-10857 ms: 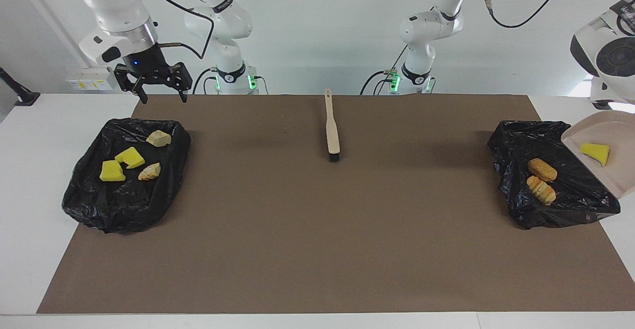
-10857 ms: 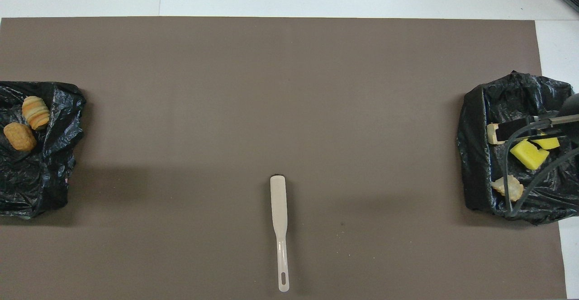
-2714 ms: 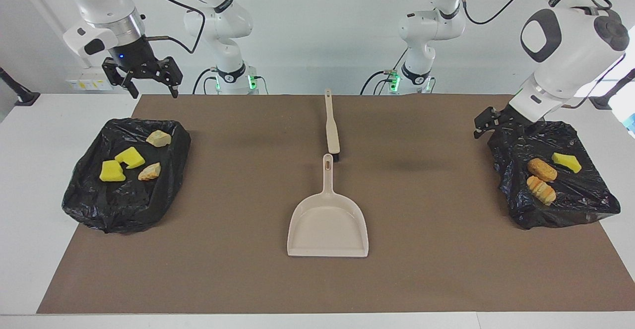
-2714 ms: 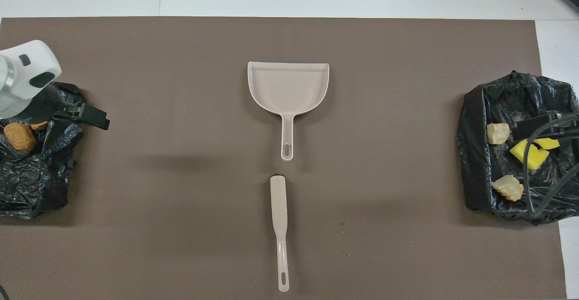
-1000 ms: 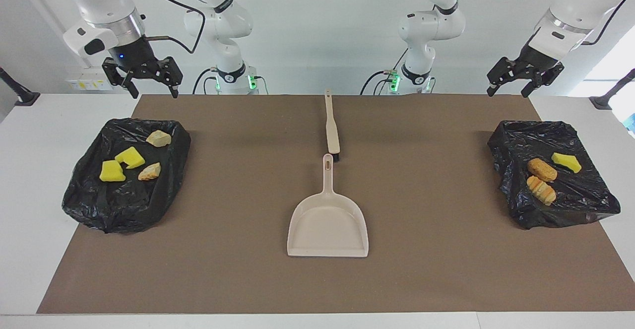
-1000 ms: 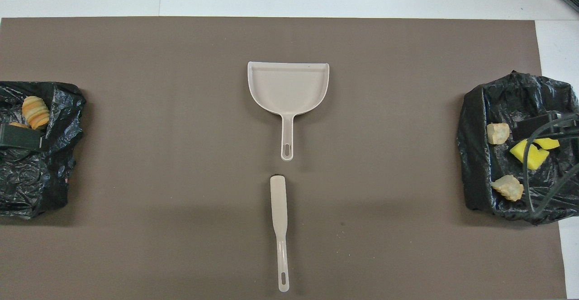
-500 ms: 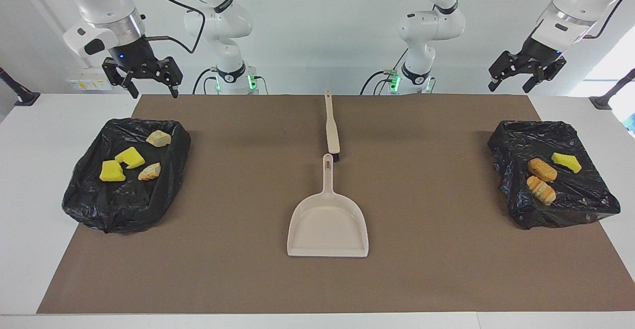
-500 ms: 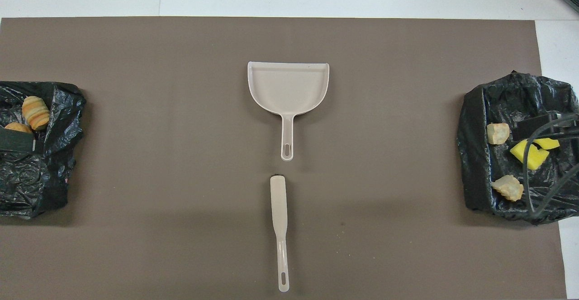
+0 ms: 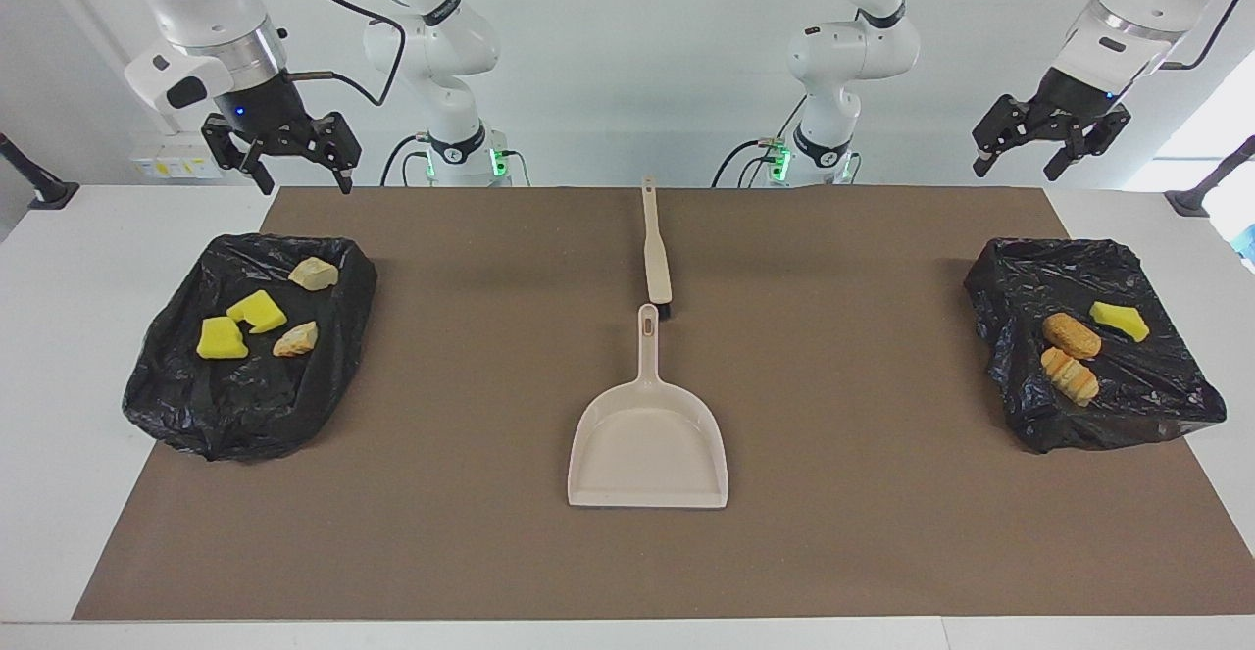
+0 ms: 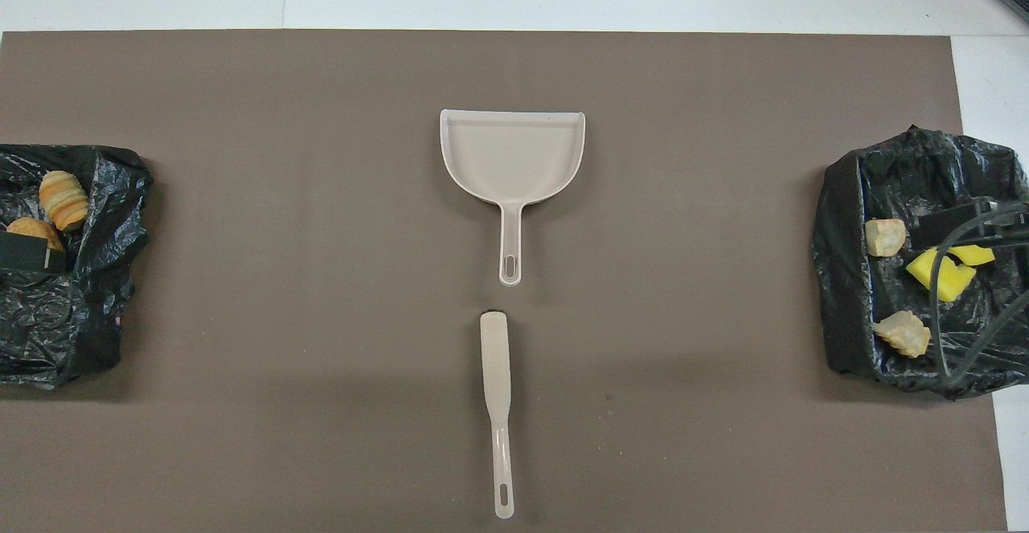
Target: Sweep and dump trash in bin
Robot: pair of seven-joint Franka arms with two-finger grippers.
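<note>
A: Where is the trash (image 9: 257, 311) lying right now?

B: All seven scraps are sitting in the two black bags. Four are lying in the bag (image 9: 245, 351) at the right arm's end of the surface (image 9: 78, 356): two yellow sponge bits and two beige chunks. Three are lying in the other bag (image 9: 1108, 385) at the left arm's end: an orange chunk, a brown lump and a green-yellow bit. None is lying on the brown mat (image 9: 863, 493).

A: And the tools?

B: The dustpan (image 9: 647, 444) is lying flat mid-mat, pan empty, handle pointing toward the robots. The brush (image 9: 656, 253) is lying just nearer the robots, its bristle end just beside the pan's handle tip; whether they are touching I cannot tell.

A: The claws?

B: Both are hanging empty with fingers apart. The right claw (image 9: 296, 168) is hovering over the surface's edge by its bag; the left claw (image 9: 1049, 150) is hovering likewise by the other bag.

A: So what is the step asking for?

B: I am judging the task as good as finished, so the step is parking the arms. Doing it well means lifting clear and high, keeping fingers and cables off the loose plastic, since snagging a bag could be tipping scraps back out.
</note>
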